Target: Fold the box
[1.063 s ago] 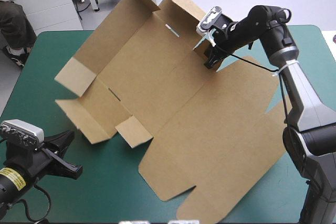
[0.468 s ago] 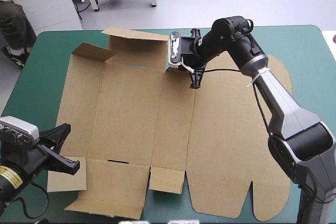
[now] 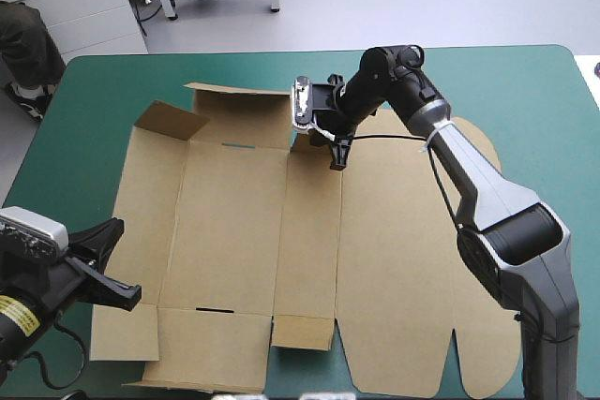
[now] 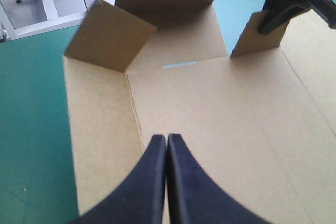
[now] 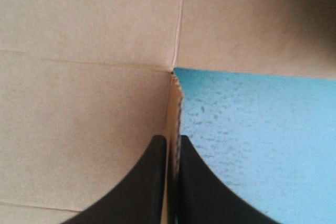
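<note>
One brown box (image 3: 225,231), right gripper (image 5: 172,141) jaws tight on it, left gripper (image 4: 166,139) jaws together.

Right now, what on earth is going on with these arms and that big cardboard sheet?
Two robot arms are working on folding a brown box, a cut sheet lying mostly flat on the teal-green table. The right gripper is pinched shut on a small flap at the sheet's far edge. The left gripper, shut and holding nothing, hovers over the near left part. Two more flaps along the far edge stand raised; no walls are tucked yet.
</note>
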Tool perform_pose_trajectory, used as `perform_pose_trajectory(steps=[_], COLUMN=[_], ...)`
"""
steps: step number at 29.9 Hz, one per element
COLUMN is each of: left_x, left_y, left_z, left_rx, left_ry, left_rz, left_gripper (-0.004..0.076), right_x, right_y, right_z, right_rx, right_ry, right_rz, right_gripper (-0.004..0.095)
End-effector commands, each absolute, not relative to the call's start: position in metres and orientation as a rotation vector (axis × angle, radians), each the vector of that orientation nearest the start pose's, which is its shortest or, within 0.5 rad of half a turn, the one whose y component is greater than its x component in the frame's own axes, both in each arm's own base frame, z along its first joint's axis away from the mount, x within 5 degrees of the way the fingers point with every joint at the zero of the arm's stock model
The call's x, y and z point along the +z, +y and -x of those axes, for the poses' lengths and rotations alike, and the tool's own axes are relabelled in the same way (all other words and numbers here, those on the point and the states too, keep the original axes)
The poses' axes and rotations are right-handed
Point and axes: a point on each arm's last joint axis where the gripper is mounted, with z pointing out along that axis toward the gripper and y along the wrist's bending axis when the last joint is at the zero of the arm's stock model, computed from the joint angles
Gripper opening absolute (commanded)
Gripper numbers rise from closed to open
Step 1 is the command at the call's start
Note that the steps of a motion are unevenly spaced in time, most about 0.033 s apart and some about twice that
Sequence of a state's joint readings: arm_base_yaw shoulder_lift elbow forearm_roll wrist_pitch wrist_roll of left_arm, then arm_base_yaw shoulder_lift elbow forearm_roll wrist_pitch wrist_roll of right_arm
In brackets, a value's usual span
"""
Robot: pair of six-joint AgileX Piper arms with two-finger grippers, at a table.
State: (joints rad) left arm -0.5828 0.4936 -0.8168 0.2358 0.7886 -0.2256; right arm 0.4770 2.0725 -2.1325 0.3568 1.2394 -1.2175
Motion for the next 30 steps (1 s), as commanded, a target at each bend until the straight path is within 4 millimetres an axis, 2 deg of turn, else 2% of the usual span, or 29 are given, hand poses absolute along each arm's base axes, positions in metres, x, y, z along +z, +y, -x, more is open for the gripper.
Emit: perform_pose_trajectory(steps=[1,5,6,8,11,14,17,18,20,24,30], left_x=[0.395,0.395,0.395,0.396,0.396,0.396,0.396,0.396,0.396,0.396,0.396], left_y=[-0.029,-0.029,-0.029,-0.029,-0.027,-0.027,-0.026,-0.026,-0.026,-0.026,-0.026], left_z=[-0.07,-0.07,-0.07,-0.071,-0.071,-0.072,-0.072,-0.072,-0.072,-0.072,-0.072], left_rx=[-0.292,-0.292,-0.29,-0.278,-0.254,-0.242,-0.24,-0.24,-0.24,-0.23,-0.227], left_ry=[1.796,1.796,1.795,1.792,1.786,1.783,1.783,1.783,1.783,1.78,1.781], left_rz=[-0.389,-0.389,-0.389,-0.391,-0.395,-0.389,-0.39,-0.39,-0.39,-0.391,-0.392], left_gripper=[-0.001,-0.001,-0.001,-0.001,-0.001,-0.001,-0.001,-0.001,-0.001,-0.001,-0.001], right_x=[0.376,0.385,0.387,0.393,0.406,0.423,0.436,0.441,0.449,0.463,0.479], right_y=[0.231,0.23,0.229,0.227,0.221,0.21,0.197,0.191,0.185,0.17,0.152], right_z=[-0.381,-0.379,-0.377,-0.373,-0.366,-0.357,-0.347,-0.342,-0.338,-0.331,-0.323], right_rx=[0.171,0.167,0.168,0.185,0.2,0.156,0.093,0.06,0.048,0.027,-0.032], right_ry=[1.625,1.631,1.638,1.671,1.753,1.835,1.912,1.935,2.0,2.108,2.168], right_rz=[1.802,1.746,1.738,1.697,1.591,1.489,1.419,1.404,1.287,1.028,0.755], right_gripper=[0.024,0.0554,0.0607,0.0625,0.0541,0.0388,0.018,0.0083,-0.0018,-0.0019,-0.0019])
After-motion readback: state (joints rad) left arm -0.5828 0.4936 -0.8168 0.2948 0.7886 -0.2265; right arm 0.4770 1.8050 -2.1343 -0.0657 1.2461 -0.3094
